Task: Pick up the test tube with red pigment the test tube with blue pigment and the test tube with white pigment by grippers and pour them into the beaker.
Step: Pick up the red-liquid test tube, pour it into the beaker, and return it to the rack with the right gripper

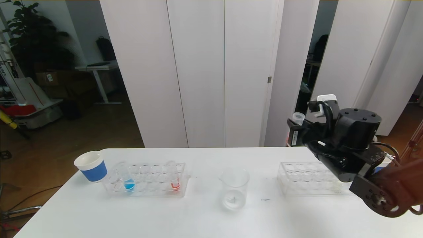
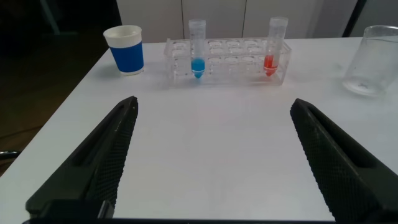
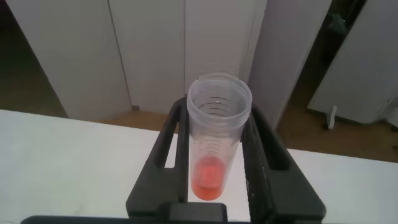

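Observation:
My right gripper (image 3: 219,109) is shut on a test tube with red pigment (image 3: 214,168) and holds it upright, open mouth up, high above the table's right side; its rim (image 1: 298,117) shows in the head view. The beaker (image 1: 234,188) stands at the table's middle, also seen in the left wrist view (image 2: 373,59). The test tube with blue pigment (image 1: 128,180) and another red tube (image 1: 174,178) stand in the left rack (image 1: 145,180). My left gripper (image 2: 214,104) is open and empty, low over the table in front of that rack. No white-pigment tube is in view.
A white paper cup with a blue sleeve (image 1: 92,166) stands left of the left rack. An empty clear rack (image 1: 307,178) sits at the right, under my right arm. Behind the table are white doors.

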Action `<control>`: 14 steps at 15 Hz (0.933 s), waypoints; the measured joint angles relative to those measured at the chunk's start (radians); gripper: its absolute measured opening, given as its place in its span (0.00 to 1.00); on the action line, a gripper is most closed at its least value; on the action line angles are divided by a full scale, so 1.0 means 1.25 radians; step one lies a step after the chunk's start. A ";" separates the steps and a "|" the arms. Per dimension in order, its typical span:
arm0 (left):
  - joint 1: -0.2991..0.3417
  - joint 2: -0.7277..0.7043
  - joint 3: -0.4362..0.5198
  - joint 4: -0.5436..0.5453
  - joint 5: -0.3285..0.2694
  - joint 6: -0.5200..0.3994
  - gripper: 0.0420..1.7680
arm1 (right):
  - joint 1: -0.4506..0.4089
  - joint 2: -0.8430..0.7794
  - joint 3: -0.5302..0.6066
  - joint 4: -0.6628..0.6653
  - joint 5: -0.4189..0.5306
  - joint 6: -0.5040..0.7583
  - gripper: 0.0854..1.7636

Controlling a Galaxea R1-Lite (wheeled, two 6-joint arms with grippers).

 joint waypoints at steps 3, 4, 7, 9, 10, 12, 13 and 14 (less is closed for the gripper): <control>0.000 0.000 0.000 0.000 0.000 0.000 0.99 | -0.001 -0.004 -0.122 0.102 0.100 0.000 0.29; 0.000 0.000 0.000 0.000 0.000 0.000 0.99 | 0.000 -0.002 -0.158 0.138 0.148 0.001 0.29; 0.000 0.000 0.000 0.000 0.000 0.000 0.99 | -0.001 0.008 -0.225 0.207 0.294 0.003 0.29; 0.000 0.000 0.000 0.000 0.000 0.000 0.99 | -0.002 0.014 -0.237 0.214 0.363 -0.015 0.29; 0.000 0.000 0.000 0.000 0.000 0.000 0.99 | -0.002 0.019 -0.240 0.211 0.394 -0.038 0.29; 0.000 0.000 0.000 0.000 0.000 0.000 0.99 | -0.002 0.032 -0.257 0.201 0.435 -0.077 0.29; 0.000 0.000 0.000 0.000 0.000 0.000 0.99 | -0.002 0.040 -0.267 0.198 0.457 -0.099 0.29; 0.000 0.000 0.000 0.000 0.000 0.000 0.99 | 0.001 0.047 -0.274 0.192 0.481 -0.116 0.29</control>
